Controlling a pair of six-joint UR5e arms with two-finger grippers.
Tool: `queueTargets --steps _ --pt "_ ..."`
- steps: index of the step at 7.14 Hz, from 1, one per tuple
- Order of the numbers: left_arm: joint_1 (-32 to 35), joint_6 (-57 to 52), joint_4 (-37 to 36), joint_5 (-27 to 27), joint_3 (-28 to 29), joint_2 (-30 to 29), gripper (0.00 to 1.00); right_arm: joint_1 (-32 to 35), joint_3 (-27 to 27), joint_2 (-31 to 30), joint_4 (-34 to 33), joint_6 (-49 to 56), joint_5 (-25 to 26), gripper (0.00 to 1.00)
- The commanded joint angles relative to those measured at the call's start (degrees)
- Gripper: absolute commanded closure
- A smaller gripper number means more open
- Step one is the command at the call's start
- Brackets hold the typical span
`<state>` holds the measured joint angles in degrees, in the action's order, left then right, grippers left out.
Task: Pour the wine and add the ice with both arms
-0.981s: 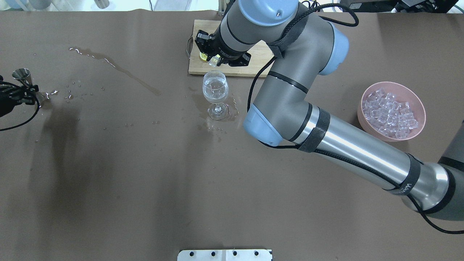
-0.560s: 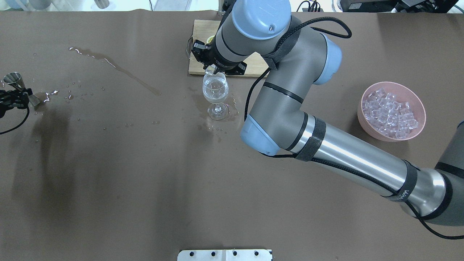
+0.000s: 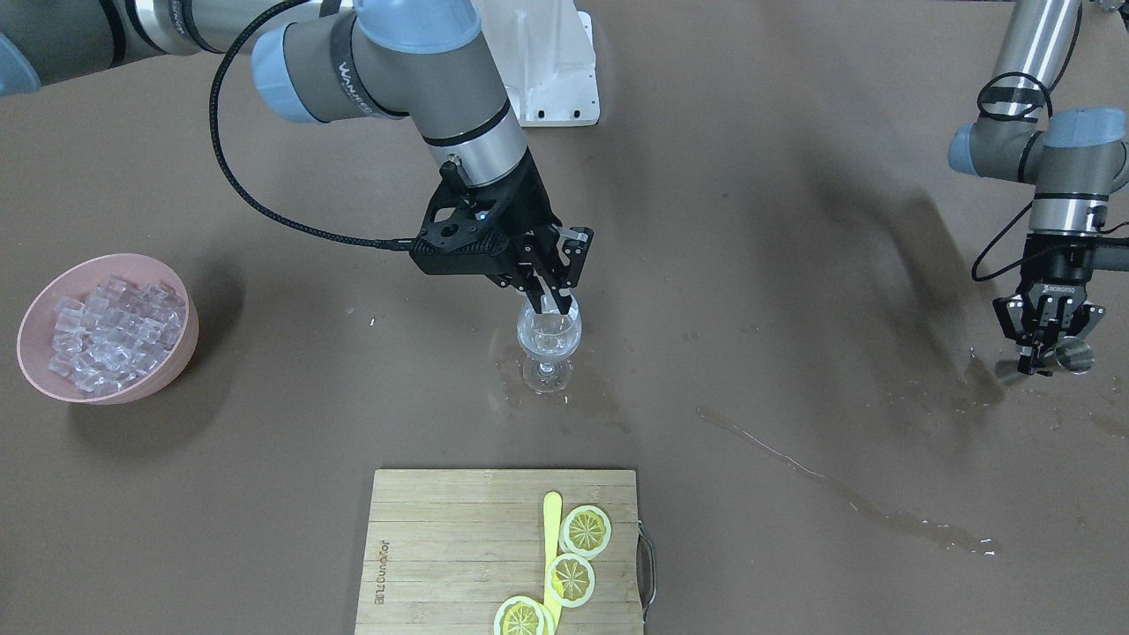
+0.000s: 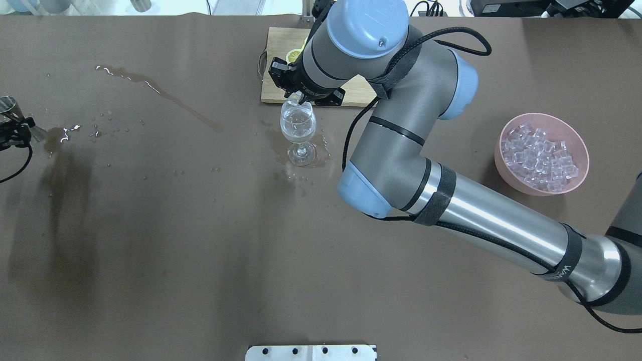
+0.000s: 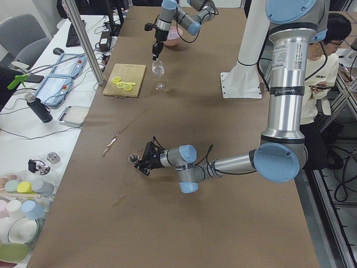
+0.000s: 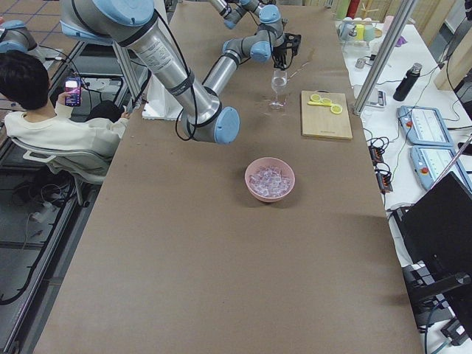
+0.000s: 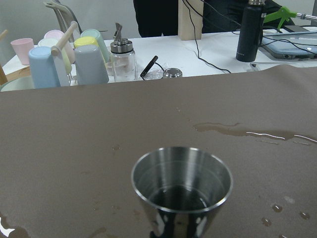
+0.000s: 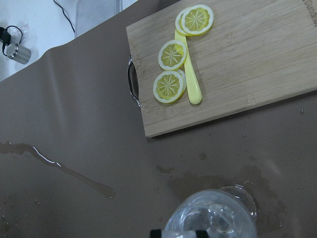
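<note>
Exterior front-facing view shows ROBOTIQ printed on the left hand (image 3: 1049, 356).

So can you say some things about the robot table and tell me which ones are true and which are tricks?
1. The pink bowl has lots of ice in it. True.
2. The lemon slices are inside the wine glass. False: they lie on the wooden cutting board.
3. The left gripper holds a small metal cup. True.
4. The table is all dry. False: there is a long wet streak on it, and it is wet around the glass.
5. The right gripper is over the pink bowl. False: it is right over the wine glass.
</note>
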<state>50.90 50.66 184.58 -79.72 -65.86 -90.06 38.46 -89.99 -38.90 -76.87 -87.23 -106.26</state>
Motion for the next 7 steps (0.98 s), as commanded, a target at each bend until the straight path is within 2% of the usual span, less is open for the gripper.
queueTargets --steps 1,5,7 --pt "0.0 0.1 2.0 1.7 2.5 0.1 1.00 0.0 -0.5 -0.2 -0.1 0.1 0.1 1.00" --pt "-0.2 0.1 2.0 2.0 3.7 0.3 1.00 0.3 -1.5 -1.4 -0.8 0.3 -0.2 1.00" --pt "-0.2 0.1 2.1 2.4 4.3 0.3 1.00 0.4 -2.6 -1.3 -3.3 0.2 -0.2 0.98"
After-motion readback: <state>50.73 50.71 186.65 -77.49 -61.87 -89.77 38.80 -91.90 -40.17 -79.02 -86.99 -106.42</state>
